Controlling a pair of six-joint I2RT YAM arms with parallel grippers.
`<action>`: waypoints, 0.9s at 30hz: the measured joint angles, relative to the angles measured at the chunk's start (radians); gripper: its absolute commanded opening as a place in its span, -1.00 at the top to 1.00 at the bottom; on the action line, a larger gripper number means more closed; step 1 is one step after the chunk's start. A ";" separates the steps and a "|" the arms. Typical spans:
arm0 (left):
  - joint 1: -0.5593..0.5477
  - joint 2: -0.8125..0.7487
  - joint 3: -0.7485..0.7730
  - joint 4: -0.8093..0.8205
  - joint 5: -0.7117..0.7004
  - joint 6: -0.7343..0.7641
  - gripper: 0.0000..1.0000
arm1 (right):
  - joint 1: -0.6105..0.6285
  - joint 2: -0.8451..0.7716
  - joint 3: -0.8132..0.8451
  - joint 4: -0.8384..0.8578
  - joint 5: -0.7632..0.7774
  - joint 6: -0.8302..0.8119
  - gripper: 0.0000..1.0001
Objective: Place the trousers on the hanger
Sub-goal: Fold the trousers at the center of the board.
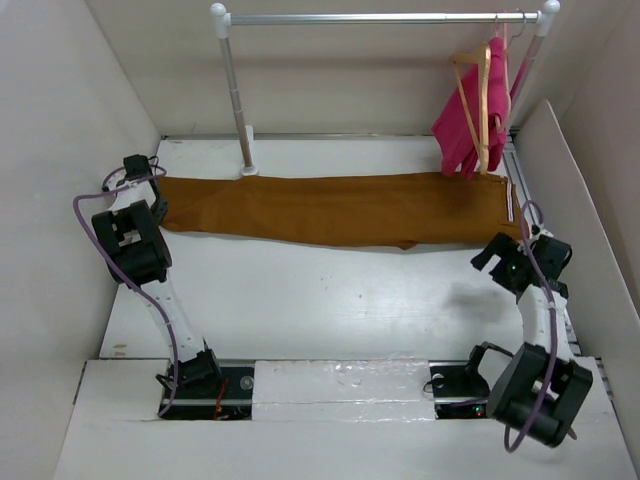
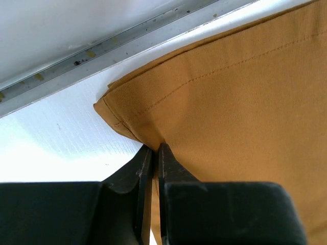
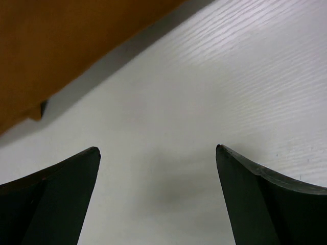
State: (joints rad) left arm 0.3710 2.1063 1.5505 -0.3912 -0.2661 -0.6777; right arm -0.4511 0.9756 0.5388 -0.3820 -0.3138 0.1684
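Long rust-brown cloth trousers (image 1: 340, 208) lay flat; left gripper (image 2: 155, 148) clenched their nine-o'clock hem; right gripper (image 3: 158, 149), at three o'clock, hung released.

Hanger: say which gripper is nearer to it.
Right. The right gripper sits open in front of the hanger; the left gripper pinches the trousers far off to its left.

You have bright, even light from above; the desk (image 2: 61, 138) glares white, and a soft shadow blurs beneath your right claw (image 3: 157, 148).
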 measured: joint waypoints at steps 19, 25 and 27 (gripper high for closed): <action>-0.004 0.000 -0.003 0.010 -0.009 0.042 1.00 | -0.109 0.660 0.106 0.684 -0.078 0.369 1.00; -0.006 -0.018 -0.003 -0.037 -0.030 0.041 1.00 | -0.131 0.462 0.198 0.440 -0.044 0.274 1.00; -0.009 -0.038 -0.003 -0.079 -0.033 0.041 1.00 | -0.131 0.373 0.238 0.356 -0.031 0.245 1.00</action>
State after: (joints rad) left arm 0.3618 2.0686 1.5471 -0.4698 -0.2993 -0.6365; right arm -0.5823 1.3491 0.7769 -0.0265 -0.3443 0.4133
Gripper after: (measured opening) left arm 0.014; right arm 0.010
